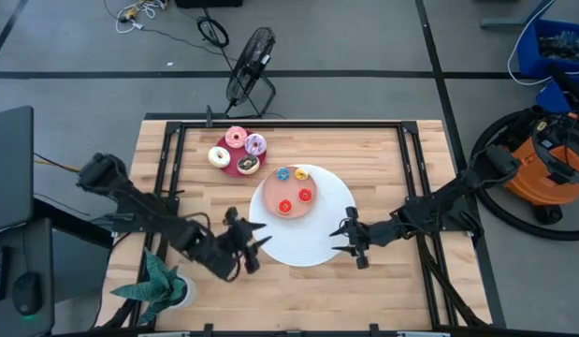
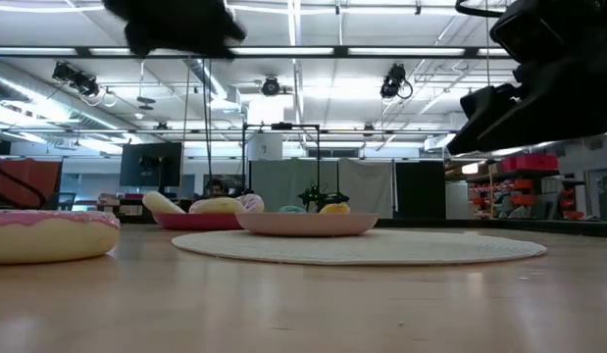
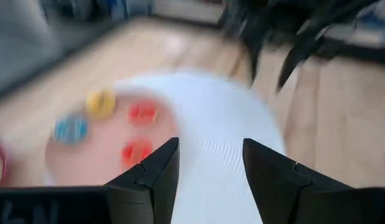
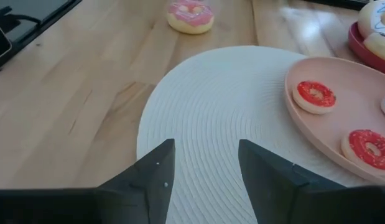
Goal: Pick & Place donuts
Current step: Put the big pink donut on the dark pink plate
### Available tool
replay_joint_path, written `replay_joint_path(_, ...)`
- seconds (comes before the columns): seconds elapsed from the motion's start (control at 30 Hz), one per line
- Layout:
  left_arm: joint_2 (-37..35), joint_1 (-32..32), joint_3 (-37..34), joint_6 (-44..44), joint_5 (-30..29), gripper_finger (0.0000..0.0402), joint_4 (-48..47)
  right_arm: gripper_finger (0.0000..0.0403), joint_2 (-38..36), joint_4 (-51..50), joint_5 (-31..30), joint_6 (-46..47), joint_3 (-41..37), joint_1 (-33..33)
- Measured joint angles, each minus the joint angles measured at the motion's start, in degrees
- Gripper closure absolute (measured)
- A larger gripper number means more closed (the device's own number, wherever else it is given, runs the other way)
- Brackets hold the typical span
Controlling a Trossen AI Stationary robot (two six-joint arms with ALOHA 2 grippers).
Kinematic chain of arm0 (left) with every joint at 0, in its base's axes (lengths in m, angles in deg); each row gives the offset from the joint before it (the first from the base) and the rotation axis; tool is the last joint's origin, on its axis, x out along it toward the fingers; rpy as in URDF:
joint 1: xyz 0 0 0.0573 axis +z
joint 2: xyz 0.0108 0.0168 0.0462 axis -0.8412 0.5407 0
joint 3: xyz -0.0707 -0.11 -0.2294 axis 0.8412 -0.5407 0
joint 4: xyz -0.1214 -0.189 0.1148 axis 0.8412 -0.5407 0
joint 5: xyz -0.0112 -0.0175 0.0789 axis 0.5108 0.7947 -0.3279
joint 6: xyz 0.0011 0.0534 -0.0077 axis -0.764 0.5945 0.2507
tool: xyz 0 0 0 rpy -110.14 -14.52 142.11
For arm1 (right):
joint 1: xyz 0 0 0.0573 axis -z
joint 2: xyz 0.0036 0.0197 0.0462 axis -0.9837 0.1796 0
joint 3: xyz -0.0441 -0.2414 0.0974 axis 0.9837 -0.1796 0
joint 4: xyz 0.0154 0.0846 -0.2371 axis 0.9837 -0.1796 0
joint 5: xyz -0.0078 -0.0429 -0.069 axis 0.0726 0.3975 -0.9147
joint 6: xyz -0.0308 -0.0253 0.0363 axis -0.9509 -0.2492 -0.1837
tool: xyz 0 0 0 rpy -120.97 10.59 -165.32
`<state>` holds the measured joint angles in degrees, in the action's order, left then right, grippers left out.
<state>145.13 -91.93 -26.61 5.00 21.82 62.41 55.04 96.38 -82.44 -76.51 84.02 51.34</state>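
a salmon-pink plate [image 1: 291, 211] sits on the far-left part of the big white woven disc [image 1: 312, 245] near the table's middle. it holds the four tiny donuts: a blue one [image 1: 282, 174] and a yellow one [image 1: 301, 174] on its far side, and two red ones [image 1: 305, 196] [image 1: 285, 206] nearer. in the right wrist view the red rings [image 4: 314, 95] show white bodies with glossy red tops and small centre holes.

further back and to the left, a crimson plate [image 1: 235, 168] carries four larger frosted donuts packed close together: a pink one [image 1: 236, 138] at the far edge, a purple one [image 1: 255, 144] to its right, a white one [image 1: 218, 156] on the left, and a chocolate-brown one [image 1: 248, 165] nearest.

a fifth large donut, pink-frosted with a pale body [image 4: 190, 15], lies alone on the bare wood of the table [image 1: 383, 168], to the left of the disc; the low view shows it [image 2: 48, 233] close to the camera at the left edge.

the left gripper [image 1: 252, 239] hovers over the wood just left of the disc, its fingers [image 3: 152, 180] spread apart and holding nothing. the right gripper [image 1: 348, 236] hovers at the disc's right edge, its fingers [image 4: 148, 177] also parted and empty, facing the salmon-pink plate.

a green toy plant [image 1: 158, 285] stands at the near-left corner of the table.
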Motion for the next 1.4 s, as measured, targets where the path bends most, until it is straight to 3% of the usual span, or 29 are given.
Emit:
replay_joint_path(0.13, -3.1, 3.5, 0.0, -18.1, 13.5, 0.022, -19.8, 0.0217, 0.0, 0.3, -0.2, -0.4, 0.0, 0.0)
replay_joint_path(0.23, -2.7, 5.1, 0.0, -31.5, 26.8, 0.022, -31.8, 0.0217, 0.0, 0.1, -0.2, -0.4, 0.0, 0.0)
replay_joint_path(0.33, -1.0, 5.3, -0.1, -40.5, 39.1, 0.022, -37.6, 0.0217, 0.0, -0.1, -0.2, -0.4, 0.0, 0.0)
replay_joint_path(0.4, -0.4, 4.8, -0.1, -44.4, 43.2, 0.022, -37.7, 0.0217, 0.0, -0.2, -0.2, -0.3, 0.0, 0.0)
replay_joint_path(0.57, -0.4, 3.2, -0.1, -49.4, 42.7, 0.0212, -35.3, 0.0217, 0.0, -0.9, -0.2, 0.0, 0.0, 0.0)
replay_joint_path(0.83, 2.9, 2.4, -0.2, -51.8, 42.1, 0.0129, -34.0, 0.0217, 0.0, -1.5, -0.2, 0.0, 0.0, 0.0)
replay_joint_path(0.97, 6.0, 3.1, -0.3, -51.2, 44.7, 0.0115, -33.5, 0.0217, 0.0, -1.6, -0.2, 0.1, 0.0, 0.0)
replay_joint_path(1.2, 9.9, 3.8, -0.2, -49.6, 45.8, 0.0147, -33.2, 0.0217, 0.0, -1.3, -0.2, 0.0, 0.0, 0.0)
replay_joint_path(1.4, 10.4, 4.9, -0.2, -46.6, 46.3, 0.0205, -33.1, 0.0217, 0.0, -1.3, -0.2, 0.0, 0.0, 0.0)
